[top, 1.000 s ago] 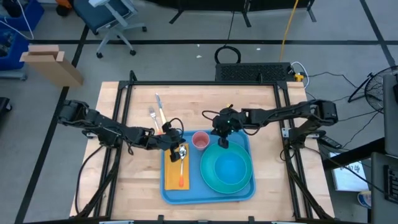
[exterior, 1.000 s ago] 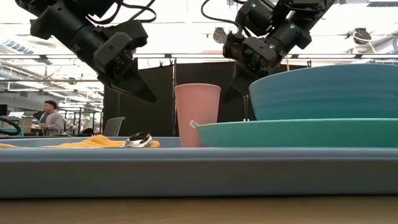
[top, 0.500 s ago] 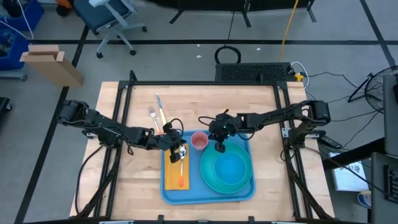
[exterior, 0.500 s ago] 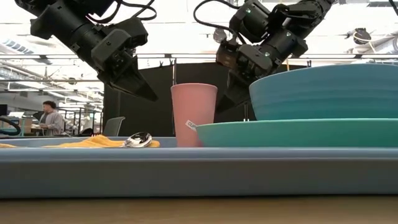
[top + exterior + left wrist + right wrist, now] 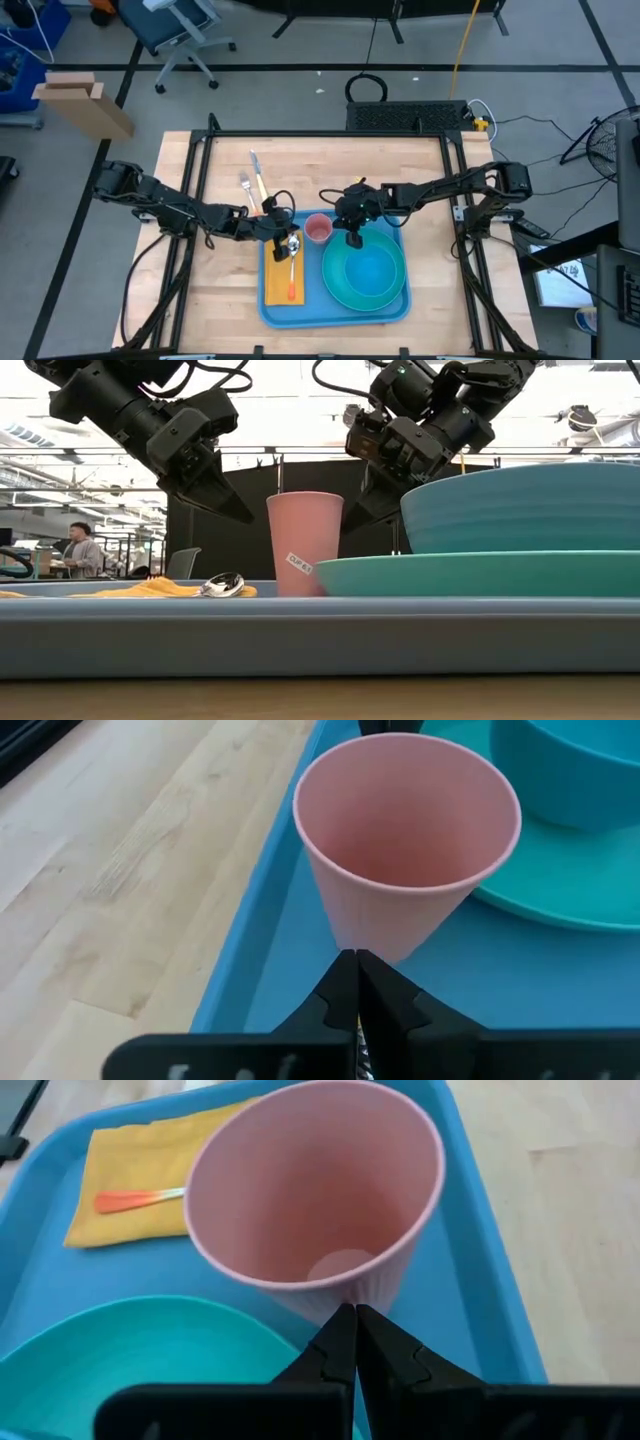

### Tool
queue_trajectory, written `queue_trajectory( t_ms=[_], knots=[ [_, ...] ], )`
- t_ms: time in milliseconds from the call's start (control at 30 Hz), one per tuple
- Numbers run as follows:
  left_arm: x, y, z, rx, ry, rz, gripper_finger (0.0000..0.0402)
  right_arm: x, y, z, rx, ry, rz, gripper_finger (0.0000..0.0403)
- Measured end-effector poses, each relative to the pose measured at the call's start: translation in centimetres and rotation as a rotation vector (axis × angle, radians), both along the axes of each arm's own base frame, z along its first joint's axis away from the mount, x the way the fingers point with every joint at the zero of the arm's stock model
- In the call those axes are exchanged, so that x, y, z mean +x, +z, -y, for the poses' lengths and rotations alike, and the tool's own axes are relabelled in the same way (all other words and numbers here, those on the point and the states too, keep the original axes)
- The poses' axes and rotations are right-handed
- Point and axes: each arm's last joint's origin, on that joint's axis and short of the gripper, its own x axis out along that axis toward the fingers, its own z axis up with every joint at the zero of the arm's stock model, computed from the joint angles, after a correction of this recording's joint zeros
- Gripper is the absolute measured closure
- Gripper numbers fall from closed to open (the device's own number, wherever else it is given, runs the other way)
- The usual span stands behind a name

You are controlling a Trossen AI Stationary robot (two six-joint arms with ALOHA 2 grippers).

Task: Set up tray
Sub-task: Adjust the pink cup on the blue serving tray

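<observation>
right hand (image 5: 353, 238) shut — beside cup (image 5: 318, 229), tray (image 5: 272, 302)

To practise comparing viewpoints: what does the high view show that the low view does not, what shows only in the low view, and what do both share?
Only the high view: a fork and knife on the bare wooden table. Only the low view: a person in the room behind. Both: the tray, pink cup, teal bowl, napkin and spoon.
</observation>
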Motion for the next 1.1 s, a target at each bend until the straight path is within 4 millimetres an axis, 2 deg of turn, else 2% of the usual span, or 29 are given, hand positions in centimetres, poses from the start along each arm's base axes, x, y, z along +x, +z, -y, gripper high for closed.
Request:
queue_trajectory(
  t_ms=[233,500,667,900,1100],
  knots=[
    [0.0,0.0,0.0,0.000,-0.005,-0.004,0.0383,-0.1,-0.1,0.1,-0.018,-0.006,-0.013,0.0403],
    [0.0,-0.1,0.0,-0.012,-0.019,-0.011,0.0383,0.0,0.0,1.0,-0.068,-0.073,0.002,0.0403],
    [0.0,-0.1,0.0,-0.008,-0.023,-0.012,0.0398,0.2,0.3,0.7,-0.001,0.009,0.048,0.0403],
    [0.0,-0.1,0.0,-0.009,-0.023,-0.011,0.0382,0.3,0.4,-0.3,0.005,0.034,0.052,0.0403],
    [0.0,-0.1,0.0,-0.012,-0.021,-0.011,0.0398,0.3,0.4,-0.4,0.031,0.046,0.050,0.0403]
  ],
)
